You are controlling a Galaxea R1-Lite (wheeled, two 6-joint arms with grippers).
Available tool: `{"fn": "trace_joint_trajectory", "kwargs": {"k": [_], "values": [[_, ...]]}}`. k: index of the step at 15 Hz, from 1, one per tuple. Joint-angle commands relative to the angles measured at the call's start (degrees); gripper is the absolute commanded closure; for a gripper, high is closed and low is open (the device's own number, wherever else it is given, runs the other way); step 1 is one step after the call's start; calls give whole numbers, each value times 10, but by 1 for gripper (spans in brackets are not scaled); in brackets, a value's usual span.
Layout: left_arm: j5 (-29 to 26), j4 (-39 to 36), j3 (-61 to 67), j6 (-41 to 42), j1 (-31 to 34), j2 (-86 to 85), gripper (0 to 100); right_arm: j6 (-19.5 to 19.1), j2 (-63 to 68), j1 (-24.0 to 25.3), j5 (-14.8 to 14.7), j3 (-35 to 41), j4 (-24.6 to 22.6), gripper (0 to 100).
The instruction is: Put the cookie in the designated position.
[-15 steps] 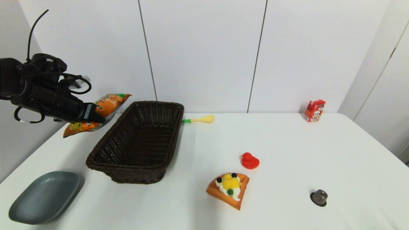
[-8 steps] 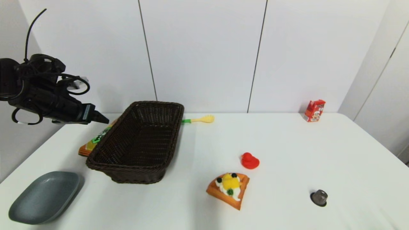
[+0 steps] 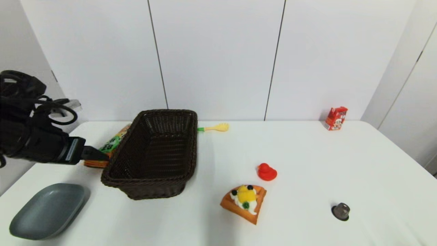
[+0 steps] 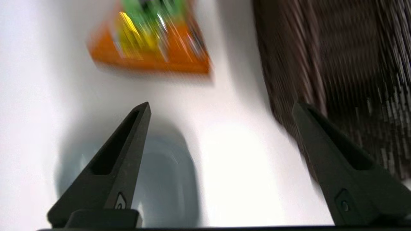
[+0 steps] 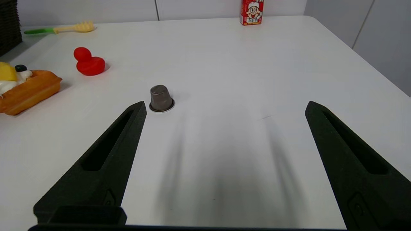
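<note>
Your left gripper (image 4: pixel 221 109) has its two black fingers spread wide with nothing between them, hanging low over the table at the left side, fingertips aimed toward the near left corner of the basket. Just past those tips lies the cookie, a flat crinkly orange snack bag with a green label patch (image 3: pixel 110 145). It's on the white table (image 3: pixel 307 153), right alongside the left outer wall of the dark brown woven wicker basket (image 3: pixel 155 153), not inside it. From the head view I can't quite tell if the bag is leaning on the wicker or just lying next to it, since the basket wall hides its right edge.

Handling-wise, I'd guess the bag is light, soft and a bit slick, so it'll flop and crinkle rather than stay rigid. If you're regrasping, pinching across the narrow width near the middle of the bag looks safest to me. Grab one end and the rest will probably droop and catch on the basket rim.

Further out, there's a grey shallow oblong dish (image 3: pixel 47 210) at the near left corner of the table.

Your right gripper (image 5: pixel 224 106) is parked over bare table on the right side, fingers also wide apart and holding nothing, with a small grey metal capsule (image 5: pixel 160 98) ahead of it.
</note>
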State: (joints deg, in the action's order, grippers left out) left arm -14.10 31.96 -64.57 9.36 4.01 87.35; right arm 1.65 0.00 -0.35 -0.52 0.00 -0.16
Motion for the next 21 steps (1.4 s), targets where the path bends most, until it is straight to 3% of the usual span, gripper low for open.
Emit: {"fn": "trace_joint_trajectory", "kwargs": {"k": [1,4,8,11,13,15,16,21], "values": [[-1,-263,296,-22,-18,-305,0,0,0,0,0,1,0,0],[1,-390,424,-49,-18,-468,0,0,0,0,0,1,0,0],[1,-452,535,-38,-19,-630,0,0,0,0,0,1,0,0],[3,-452,634,-7,-27,-784,0,0,0,0,0,1,0,0],[7,-396,642,-2,-39,-874,0,0,0,0,0,1,0,0],[77,-390,645,-6,-39,-874,0,0,0,0,0,1,0,0],[101,-342,646,-3,-39,-874,0,0,0,0,0,1,0,0],[109,-315,646,-36,-39,-874,0,0,0,0,0,1,0,0]]}}
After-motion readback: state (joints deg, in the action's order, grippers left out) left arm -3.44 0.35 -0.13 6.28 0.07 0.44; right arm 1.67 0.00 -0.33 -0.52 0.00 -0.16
